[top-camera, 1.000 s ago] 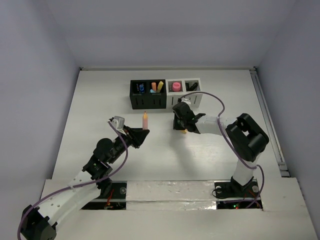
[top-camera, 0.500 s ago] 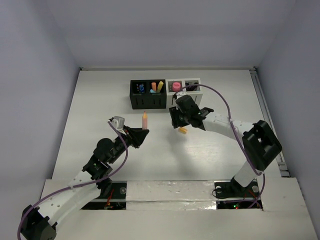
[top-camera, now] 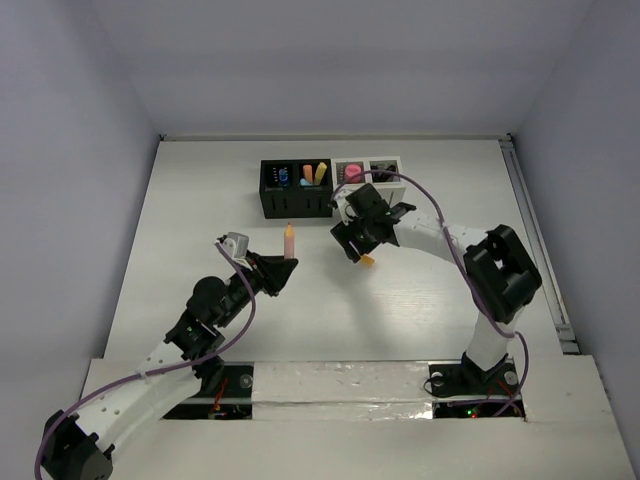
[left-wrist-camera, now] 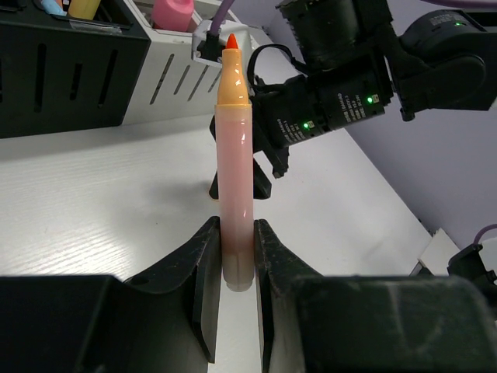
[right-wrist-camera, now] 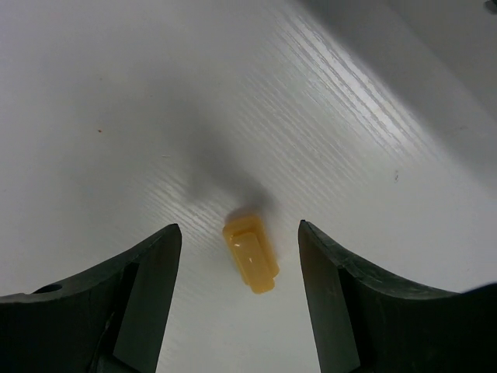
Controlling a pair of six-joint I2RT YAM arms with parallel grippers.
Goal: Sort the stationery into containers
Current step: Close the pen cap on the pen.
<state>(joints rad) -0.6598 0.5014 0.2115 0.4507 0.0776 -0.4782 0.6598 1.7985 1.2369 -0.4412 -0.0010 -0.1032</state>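
Note:
My left gripper (top-camera: 284,268) (left-wrist-camera: 235,233) is shut on the lower end of an uncapped pale pink marker (top-camera: 289,240) (left-wrist-camera: 234,171), held upright with its orange tip up, in front of the containers (top-camera: 296,204) (left-wrist-camera: 70,78). My right gripper (top-camera: 352,244) (right-wrist-camera: 238,228) hangs open just above the table, right of the marker. A small yellow-orange cap (top-camera: 367,261) (right-wrist-camera: 250,255) lies loose on the table between its fingers, touching neither. The black cubes hold blue, orange and yellow pieces. One white cube (top-camera: 352,190) holds a pink piece (top-camera: 351,173).
The row of four cubes stands at the back middle of the white table (top-camera: 200,220). The right arm's purple cable (top-camera: 440,205) loops over the rightmost white cube (top-camera: 385,172). A rail (top-camera: 535,240) runs along the table's right edge.
The right gripper has opened and shifted slightly left toward the containers, leaving the yellow-orange cap lying on the table. The left arm and its marker have stayed still.

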